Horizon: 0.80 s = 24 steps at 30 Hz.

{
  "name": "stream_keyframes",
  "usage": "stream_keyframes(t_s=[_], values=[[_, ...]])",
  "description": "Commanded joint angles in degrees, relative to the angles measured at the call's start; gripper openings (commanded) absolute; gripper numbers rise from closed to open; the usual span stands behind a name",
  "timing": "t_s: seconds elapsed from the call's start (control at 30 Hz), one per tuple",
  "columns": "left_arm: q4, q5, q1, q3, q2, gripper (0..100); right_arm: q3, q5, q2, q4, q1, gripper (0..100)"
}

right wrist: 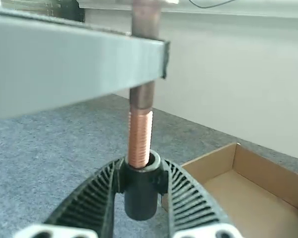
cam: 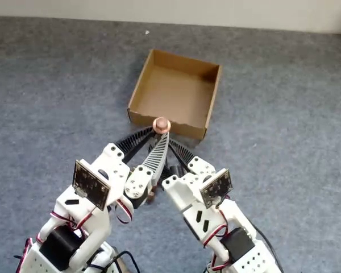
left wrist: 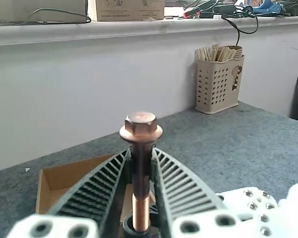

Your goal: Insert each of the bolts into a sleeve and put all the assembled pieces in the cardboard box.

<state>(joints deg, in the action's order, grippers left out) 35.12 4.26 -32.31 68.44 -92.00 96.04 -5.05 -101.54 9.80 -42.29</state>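
While left pincer (left wrist: pixel 140 151) clamps bolt (left wrist: pixel 141 130), sleeve (right wrist: pixel 140 191) rings tip.

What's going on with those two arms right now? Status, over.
Left end effector shut on copper bolt, upright. Right end effector shut on black sleeve, bolt's threaded tip in its mouth. Cardboard box just beyond.

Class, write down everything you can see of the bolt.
The bolt looks like copper-coloured metal: flanged hexagonal head, darker smooth upper shank, bright threaded lower part. It stands upright, the left gripper clamped on its shank, its threaded end in the mouth of the black sleeve that the right gripper holds.
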Motion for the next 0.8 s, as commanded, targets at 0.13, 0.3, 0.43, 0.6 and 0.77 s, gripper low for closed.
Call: stream_keyframes(t_s=[0.13, 0.3, 0.43, 0.6, 0.77], values=[[-2.9, -0.53, 2.86, 1.89, 0.84, 0, 5.76, -0.62, -1.8, -0.57, 0.84, 0.5], [-2.9, -0.53, 3.12, 3.03, 0.48, 0, 5.93, -0.62, -1.8, -0.48, 0.84, 0.5], [-2.73, -0.53, 2.77, 3.3, 0.48, 0, 5.93, -0.62, -1.8, -0.48, 1.19, 0.5], [-1.93, -2.9, 2.77, 3.3, 0.4, 4, 5.93, -0.62, -1.8, -0.48, 1.36, 0.5], [4.48, -4.13, 3.21, 0.92, 0.48, 18, 6.11, -0.26, -1.8, -0.48, 3.74, 0.5]])
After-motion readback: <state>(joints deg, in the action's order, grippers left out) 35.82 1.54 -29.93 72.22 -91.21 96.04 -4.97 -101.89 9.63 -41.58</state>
